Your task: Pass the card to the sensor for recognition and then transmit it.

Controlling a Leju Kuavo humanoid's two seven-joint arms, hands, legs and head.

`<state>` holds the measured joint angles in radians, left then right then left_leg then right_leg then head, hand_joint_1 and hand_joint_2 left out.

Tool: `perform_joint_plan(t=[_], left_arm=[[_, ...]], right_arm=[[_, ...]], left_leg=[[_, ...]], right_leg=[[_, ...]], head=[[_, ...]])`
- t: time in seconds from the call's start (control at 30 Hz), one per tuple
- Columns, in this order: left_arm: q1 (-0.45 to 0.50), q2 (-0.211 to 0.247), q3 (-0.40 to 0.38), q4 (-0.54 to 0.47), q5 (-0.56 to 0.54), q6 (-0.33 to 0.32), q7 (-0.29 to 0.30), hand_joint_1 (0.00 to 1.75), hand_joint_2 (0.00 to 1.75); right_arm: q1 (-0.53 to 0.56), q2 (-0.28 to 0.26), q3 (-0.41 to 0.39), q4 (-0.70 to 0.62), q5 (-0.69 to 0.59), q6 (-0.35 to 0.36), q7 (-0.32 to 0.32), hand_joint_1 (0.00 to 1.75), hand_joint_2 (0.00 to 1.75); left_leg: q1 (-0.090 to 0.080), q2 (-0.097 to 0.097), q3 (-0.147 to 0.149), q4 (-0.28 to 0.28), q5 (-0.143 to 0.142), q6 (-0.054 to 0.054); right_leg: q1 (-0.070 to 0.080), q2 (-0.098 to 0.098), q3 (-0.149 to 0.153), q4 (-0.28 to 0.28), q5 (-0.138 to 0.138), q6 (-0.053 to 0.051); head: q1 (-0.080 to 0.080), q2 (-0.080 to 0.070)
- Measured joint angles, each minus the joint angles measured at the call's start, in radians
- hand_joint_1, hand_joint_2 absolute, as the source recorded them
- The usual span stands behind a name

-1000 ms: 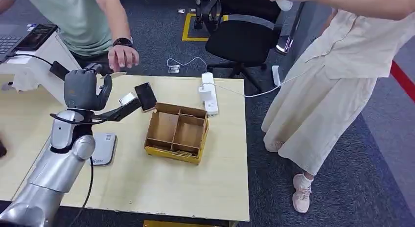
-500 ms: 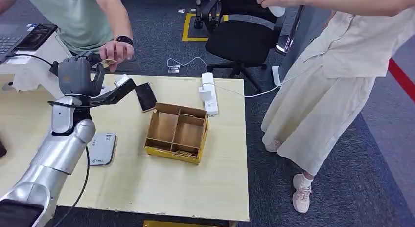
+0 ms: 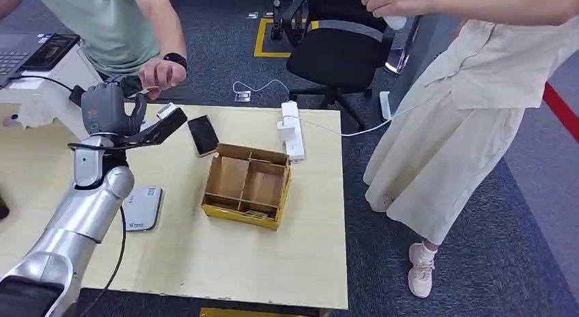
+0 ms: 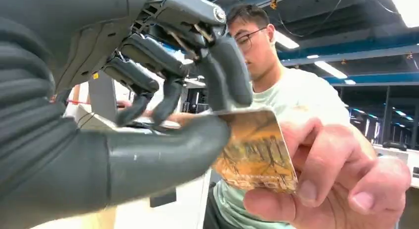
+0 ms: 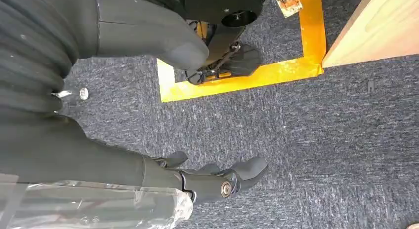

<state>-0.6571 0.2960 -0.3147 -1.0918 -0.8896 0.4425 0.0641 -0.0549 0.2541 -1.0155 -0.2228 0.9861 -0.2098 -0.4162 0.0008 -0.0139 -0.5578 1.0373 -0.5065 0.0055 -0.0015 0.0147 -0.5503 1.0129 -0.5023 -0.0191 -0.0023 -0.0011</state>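
Seen from the head view: pale wooden table (image 3: pixel 225 262) on dark blue-grey carpet, black office chair (image 3: pixel 336 57) beyond it and yellow floor tape behind. Left hand (image 3: pixel 109 112) raised at the table's far left edge, dark fingers curled upward, meeting a person's hand (image 3: pixel 156 74) that wears a black wristwatch; a sliver of tan between them, too small to read from here. Dark phone (image 3: pixel 203 134) lying flat just beside a brown cardboard box (image 3: pixel 247 185) split into compartments; white sensor pad (image 3: pixel 142 208) flat on the table near the silver forearm; white power strip (image 3: pixel 291 129) along the far edge with a cable running off toward a second person in a cream dress (image 3: pixel 450 126) standing at the right. From the left wrist view: ceiling lights and dark beams behind, left hand close up, thick grey thumb under the card (image 4: pixel 257 150) and a dark fingertip pressing on top, so pinching one end of it; remaining fingers bent inward above. Card rectangular with rounded corners, orange-yellow with a brownish sketch-like picture, held roughly flat and slightly tilted. Opposite end clasped by the person's hand, thumb beneath and fingers on top, so both hands touching the card at once. From the right wrist view: grey carpet, a yellow tape corner and a table edge; right hand (image 5: pixel 217 177) hanging, fingers loosely curled with gaps between them, holding nothing.
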Motion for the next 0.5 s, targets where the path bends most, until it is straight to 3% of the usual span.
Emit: perform_joint_plan(t=[0.5], left_arm=[[0.018,0.003,0.026,0.000,0.005,0.017,-0.001,0.00,1.75]], right_arm=[[0.000,0.000,0.002,0.000,-0.002,-0.001,0.001,0.00,1.75]], left_leg=[[0.000,0.000,0.000,0.000,0.000,0.000]], right_leg=[[0.000,0.000,0.000,0.000,0.000,0.000]], head=[[0.000,0.000]])
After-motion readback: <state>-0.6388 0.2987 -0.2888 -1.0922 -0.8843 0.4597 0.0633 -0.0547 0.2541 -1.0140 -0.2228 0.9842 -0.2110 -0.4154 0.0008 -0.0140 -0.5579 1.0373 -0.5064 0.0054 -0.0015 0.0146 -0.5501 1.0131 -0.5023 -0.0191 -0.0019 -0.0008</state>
